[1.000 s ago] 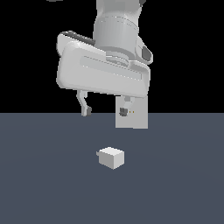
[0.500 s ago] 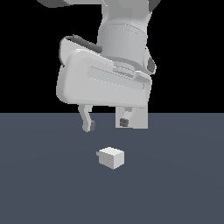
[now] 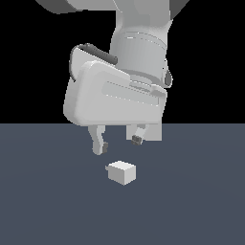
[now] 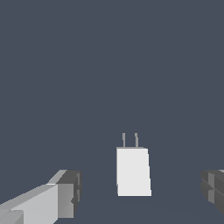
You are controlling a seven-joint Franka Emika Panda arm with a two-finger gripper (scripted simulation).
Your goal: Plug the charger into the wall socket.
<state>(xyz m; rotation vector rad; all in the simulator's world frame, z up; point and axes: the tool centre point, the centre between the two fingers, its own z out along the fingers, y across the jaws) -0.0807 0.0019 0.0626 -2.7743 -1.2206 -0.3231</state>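
Note:
The charger (image 3: pixel 122 172), a small white block, lies on the dark floor. In the wrist view the charger (image 4: pixel 133 171) shows two thin prongs (image 4: pixel 130 140) on its far face. My gripper (image 3: pixel 118 143) hangs open just above and slightly behind it, and its fingertips (image 3: pixel 99 147) do not touch it. In the wrist view the gripper (image 4: pixel 140 191) has one finger on each side of the block, with wide gaps. The wall socket (image 3: pixel 154 132) shows only as a light-grey strip behind the hand, and its holes are hidden.
The flat dark blue-grey floor (image 3: pixel 52 206) runs back to a black background. The large pale gripper body (image 3: pixel 115 103) blocks the view behind it.
The hand has come down and nearer the exterior camera, now covering most of the socket panel. The fingers stay open. The charger has not moved.

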